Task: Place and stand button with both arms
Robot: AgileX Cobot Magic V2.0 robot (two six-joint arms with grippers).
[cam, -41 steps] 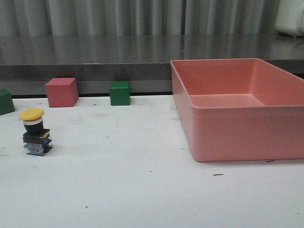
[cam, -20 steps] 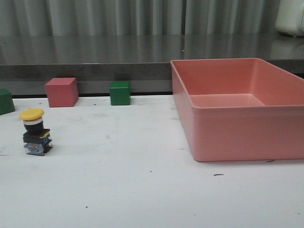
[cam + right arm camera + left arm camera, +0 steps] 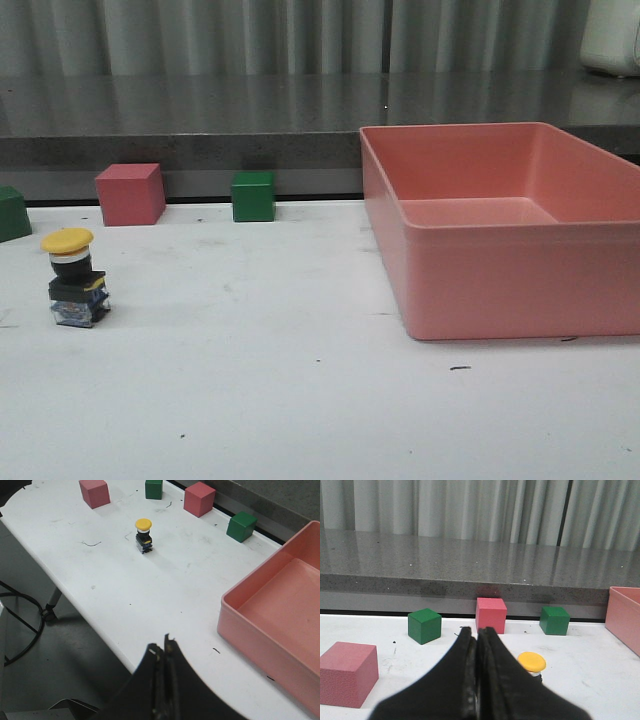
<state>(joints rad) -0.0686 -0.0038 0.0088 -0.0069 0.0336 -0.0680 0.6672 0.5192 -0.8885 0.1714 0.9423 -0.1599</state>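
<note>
The button (image 3: 76,279) stands upright on the white table at the left, yellow cap up, black-and-bluish base down. Neither arm shows in the front view. In the left wrist view my left gripper (image 3: 477,631) is shut with nothing in it, and the button's yellow cap (image 3: 531,662) peeks out just beside its fingers, farther off on the table. My right gripper (image 3: 164,646) is shut and empty, held above the table's near edge, far from the button (image 3: 143,535).
A large pink bin (image 3: 500,235) fills the right side of the table. A pink cube (image 3: 130,194) and a green cube (image 3: 252,196) sit along the back edge, another green cube (image 3: 12,213) at far left. One more pink cube (image 3: 347,672) lies near the left gripper.
</note>
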